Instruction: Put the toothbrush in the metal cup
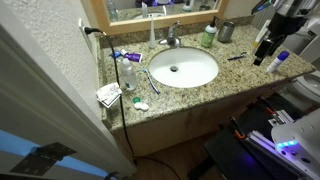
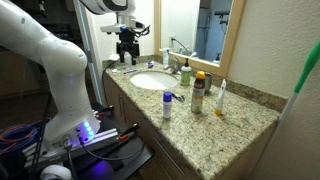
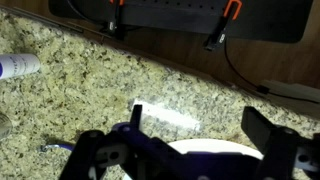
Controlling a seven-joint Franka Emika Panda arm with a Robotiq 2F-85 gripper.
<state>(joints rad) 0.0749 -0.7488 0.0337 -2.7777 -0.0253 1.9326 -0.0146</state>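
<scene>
The toothbrush (image 3: 165, 118) is a blue and white stick lying flat on the speckled granite counter, seen in the first exterior view. My gripper (image 3: 198, 130) is open and empty, and hovers above the counter with its dark fingers on either side. In both exterior views the gripper (image 1: 263, 57) (image 2: 127, 57) hangs over the end of the counter beside the sink. The metal cup (image 1: 226, 32) stands upright at the back by the mirror, next to the green bottle (image 1: 208, 37). The toothbrush is beside the sink, away from the gripper, in the first exterior view.
The white sink (image 1: 184, 68) fills the counter's middle, with the faucet (image 1: 172, 38) behind it. A short dark stick (image 1: 237, 57) lies between sink and gripper. A white tube (image 3: 20, 67) stands near the gripper. Small bottles (image 2: 198, 92) and clutter (image 1: 125, 75) crowd the far end.
</scene>
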